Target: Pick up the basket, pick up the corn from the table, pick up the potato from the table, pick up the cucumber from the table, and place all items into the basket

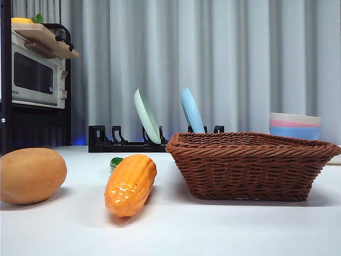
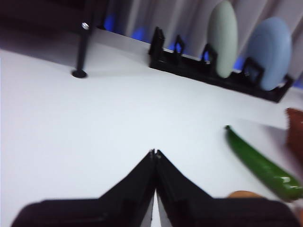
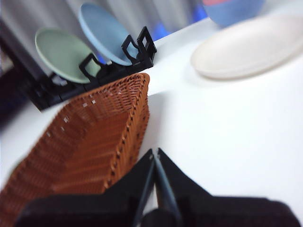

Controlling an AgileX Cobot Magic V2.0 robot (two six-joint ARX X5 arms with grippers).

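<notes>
**Both pincers closed above the desk, vegetables and basket at rest**

The left pincer (image 2: 155, 153), jaws pressed together and holding nothing, hangs over bare white desk (image 2: 94, 123); the cucumber (image 2: 260, 163) lies near it. The right pincer (image 3: 155, 153), likewise closed and empty, sits just beside the basket (image 3: 90, 142), outside its rim. In the front view the basket (image 1: 250, 165) stands empty on the desk, the corn (image 1: 130, 184) lies beside it, the potato (image 1: 31, 175) farther off, and the cucumber's green tip (image 1: 115, 161) shows behind the corn. Plates stand in a black rack (image 1: 125, 143) behind.
</notes>
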